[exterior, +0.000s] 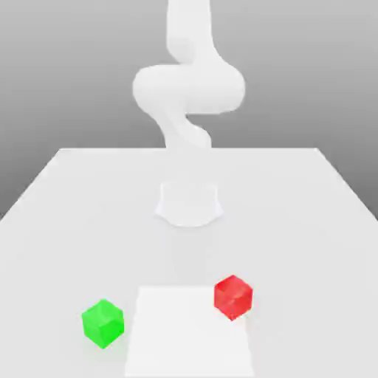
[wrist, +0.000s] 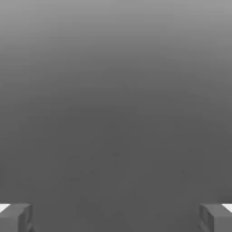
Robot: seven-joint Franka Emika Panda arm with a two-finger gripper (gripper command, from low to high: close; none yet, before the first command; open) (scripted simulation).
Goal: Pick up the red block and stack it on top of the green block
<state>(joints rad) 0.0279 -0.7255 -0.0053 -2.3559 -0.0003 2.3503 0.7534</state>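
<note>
The red block (exterior: 233,297) sits on the white table (exterior: 74,221) near its front edge, toward the exterior view's right. The green block (exterior: 102,322) rests on the same table toward the exterior view's left, well apart from the red one. In the hand view my gripper (wrist: 116,218) is open: its two grey fingertips (wrist: 16,217) stand far apart at the picture's edges. Nothing lies between them, with plain grey background beyond. Neither block appears in the hand view.
The white arm (exterior: 188,88) rises from its round base (exterior: 189,203) at the table's middle. A pale rectangular white shape (exterior: 190,332) lies between the two blocks at the front; I cannot tell what it is.
</note>
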